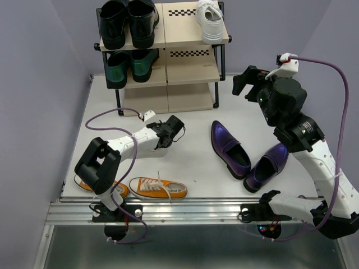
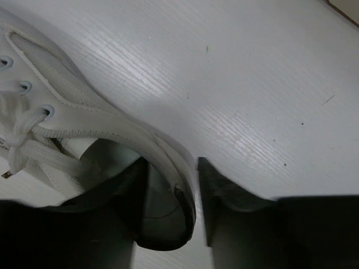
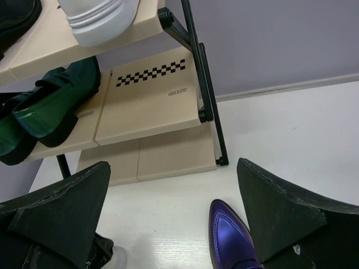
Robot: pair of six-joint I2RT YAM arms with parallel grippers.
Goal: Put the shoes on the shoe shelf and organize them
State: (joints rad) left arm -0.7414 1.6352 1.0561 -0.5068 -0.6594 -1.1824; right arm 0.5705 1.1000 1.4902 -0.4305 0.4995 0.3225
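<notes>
White sneaker (image 2: 84,106) sits on the surface (image 1: 193,112) with the left jaws astride its heel wall; its mate (image 1: 211,22) is up on the shelf (image 1: 188,70).
Near edge: orange sneakers (image 1: 159,188), soft canvas, white rubber soles. Left jaws have one side inside the padded collar and one outside, about half closed; can't tell if pinched. Squeeze the stiff heel, not the laces, lift sole-level, then set it beside the mate on the top board. Purple loafers (image 1: 230,148) are glossy, slick and lying askew. Right jaws wide open, empty, raised near the shelf. Shelf: thin black metal frame, smooth beige boards, checkered strips.
</notes>
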